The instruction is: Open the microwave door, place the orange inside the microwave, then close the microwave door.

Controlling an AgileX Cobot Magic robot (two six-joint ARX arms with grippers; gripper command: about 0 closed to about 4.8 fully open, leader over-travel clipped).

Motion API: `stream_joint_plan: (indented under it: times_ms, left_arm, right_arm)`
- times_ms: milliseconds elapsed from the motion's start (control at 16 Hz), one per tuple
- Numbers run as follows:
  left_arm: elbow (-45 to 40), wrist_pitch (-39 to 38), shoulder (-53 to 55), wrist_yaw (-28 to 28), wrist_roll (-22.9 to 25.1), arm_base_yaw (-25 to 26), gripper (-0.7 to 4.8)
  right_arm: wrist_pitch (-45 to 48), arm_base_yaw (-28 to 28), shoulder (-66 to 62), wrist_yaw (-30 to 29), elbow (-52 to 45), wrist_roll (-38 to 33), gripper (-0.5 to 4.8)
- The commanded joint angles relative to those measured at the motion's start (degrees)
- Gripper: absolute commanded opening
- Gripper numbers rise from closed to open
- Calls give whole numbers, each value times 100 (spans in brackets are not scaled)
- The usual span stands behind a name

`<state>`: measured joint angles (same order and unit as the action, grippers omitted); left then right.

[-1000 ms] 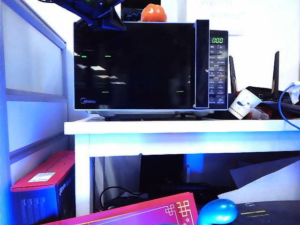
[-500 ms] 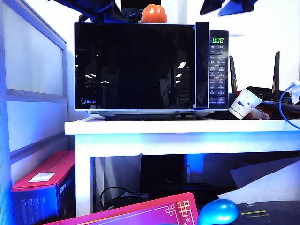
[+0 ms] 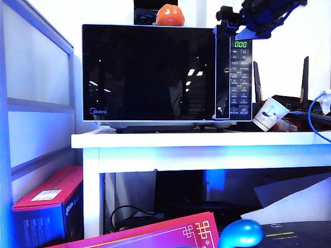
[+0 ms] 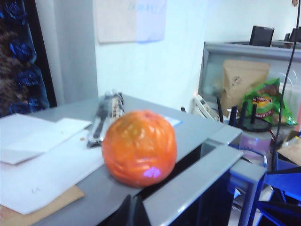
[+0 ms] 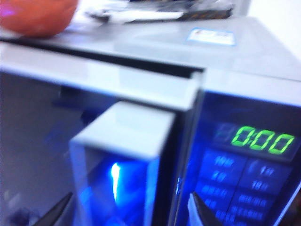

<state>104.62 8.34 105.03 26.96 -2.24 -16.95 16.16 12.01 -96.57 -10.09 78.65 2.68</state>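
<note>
A: Exterior view: what differs from a second ago?
B: The right gripper [image 3: 227, 18] has come down to the top right corner of the microwave [image 3: 166, 75], just over the handle strip [image 3: 223, 72]; it was out of sight before. The left arm, then above the microwave's top left corner, is gone from this view.

A: And its jaws?
B: Spread apart, holding nothing; in the right wrist view the fingertips [image 5: 203, 213] straddle the handle top.

A: The left gripper [image 4: 133, 210]?
B: Only dark tips show beside the orange [image 4: 139, 148]; I cannot tell its opening.

A: Anything inside the microwave?
B: The microwave door [image 3: 149, 72] is shut. The orange sits on the microwave's roof.
</note>
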Motion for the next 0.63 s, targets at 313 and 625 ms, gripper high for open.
stream_joint_plan:
  times_ms: [313,625]
  left_arm:
    - [85,-61,-35,-494,15,-9,-5]
    - [85,-361,-33,-533,304,-9,-5]
  right_arm:
    - [772,-168,-372,-306,66,-595,314]
    - [680,-249,-337,-1322,68,-603,314]
